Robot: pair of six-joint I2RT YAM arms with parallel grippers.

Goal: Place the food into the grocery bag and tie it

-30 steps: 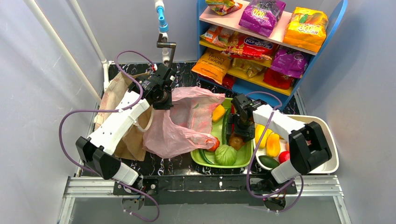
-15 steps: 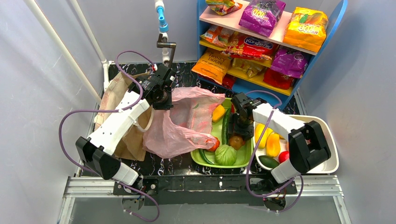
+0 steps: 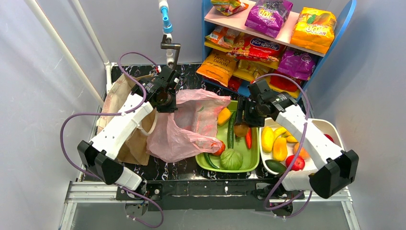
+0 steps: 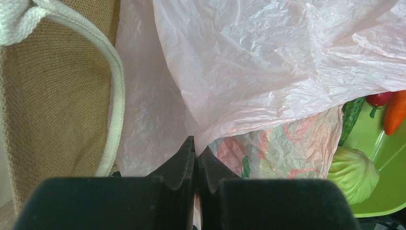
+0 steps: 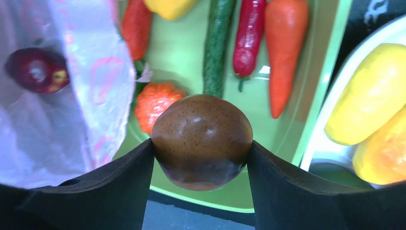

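a: where is the pink grocery bag (image 3: pixel 186 129)?
b: it lies on the dark worktop (image 3: pixel 182 168), between a burlap sack (image 3: pixel 119 96) and the green tray (image 3: pixel 252 163). its right edge is draped over the tray's left rim. a dark-red round fruit (image 5: pixel 36 69) shows among its folds.
a: and the left claw (image 4: pixel 195 152)?
b: pinched tight on a fold of the bag's thin film, holding that part up. the sack's white rope handle (image 4: pixel 112 96) runs just beside it.
a: the right claw (image 5: pixel 201 143)?
b: its jaws stand fairly wide, clamped on either side of a round, speckled brown fruit (image 5: pixel 202 129). it is held over the tray, close to the bag's edge.
a: what else is in the tray?
b: a cucumber (image 5: pixel 218 43), a red chilli (image 5: pixel 249 33) and a long orange vegetable (image 5: pixel 285 52) lie side by side. a bumpy orange fruit (image 5: pixel 155 103) is near the bag, and a green cabbage (image 3: pixel 231 159) is at the near end.
a: and to the right?
b: a white tub (image 3: pixel 335 129) just beside the tray, with yellow fruit (image 5: pixel 371 96) in it. behind them a blue shelf (image 3: pixel 208 28) carries snack packets (image 3: pixel 268 17).
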